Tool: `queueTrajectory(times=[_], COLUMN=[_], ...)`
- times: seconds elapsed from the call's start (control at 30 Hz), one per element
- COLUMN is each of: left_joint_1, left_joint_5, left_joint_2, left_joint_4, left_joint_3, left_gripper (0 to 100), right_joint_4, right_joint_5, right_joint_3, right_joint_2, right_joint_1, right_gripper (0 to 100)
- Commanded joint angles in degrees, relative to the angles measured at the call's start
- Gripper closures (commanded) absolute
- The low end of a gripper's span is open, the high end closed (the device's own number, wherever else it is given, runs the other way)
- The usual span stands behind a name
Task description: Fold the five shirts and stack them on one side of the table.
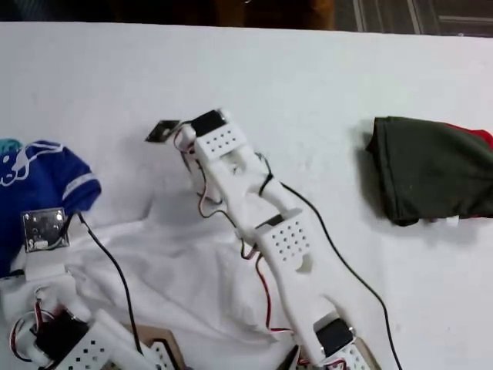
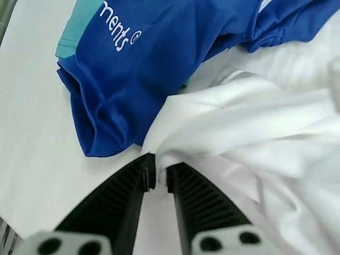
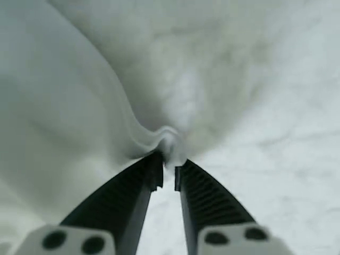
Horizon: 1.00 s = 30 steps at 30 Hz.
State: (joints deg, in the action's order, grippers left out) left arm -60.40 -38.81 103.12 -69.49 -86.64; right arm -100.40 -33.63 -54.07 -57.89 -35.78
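A white shirt [image 1: 181, 266] lies rumpled across the near middle of the table. In the left wrist view my left gripper [image 2: 159, 171] is shut on that white shirt's [image 2: 249, 133] edge, right beside a crumpled blue shirt [image 2: 143, 69]. My left arm [image 1: 44, 231] sits at the near left, next to the blue shirt [image 1: 42, 181]. My right gripper [image 3: 169, 169] is shut on a raised fold of white shirt [image 3: 106, 95]. From above, the right gripper [image 1: 164, 132] sits out over the middle of the table. A folded dark green shirt [image 1: 427, 169] rests on a red one [image 1: 479, 136] at the right.
The white table [image 1: 308, 77] is bare cloth across its far half and between the right arm and the stack. Cables [image 1: 339, 254] trail along the right arm. A teal garment [image 1: 9, 146] peeks out behind the blue shirt at the left edge.
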Motion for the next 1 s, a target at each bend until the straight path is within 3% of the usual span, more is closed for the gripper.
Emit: queueTrajectory(times=[0.0,0.43,0.97], left_joint_1=[0.62,0.62,0.70], left_joint_5=[-0.26,-0.26,0.18], left_joint_2=[1.32,1.32,1.32], left_joint_4=[0.88,1.32,13.36], left_joint_3=[2.51,2.51,2.68], left_gripper=[97,97,97], right_joint_4=[-1.01,-1.10,-1.19], right_joint_5=[-0.44,-0.09,1.23], right_joint_3=[-0.09,-4.40,-4.40], right_joint_2=[2.51,19.12,40.92], right_joint_1=[-1.54,3.30,3.56], right_gripper=[97.9,97.8,97.8])
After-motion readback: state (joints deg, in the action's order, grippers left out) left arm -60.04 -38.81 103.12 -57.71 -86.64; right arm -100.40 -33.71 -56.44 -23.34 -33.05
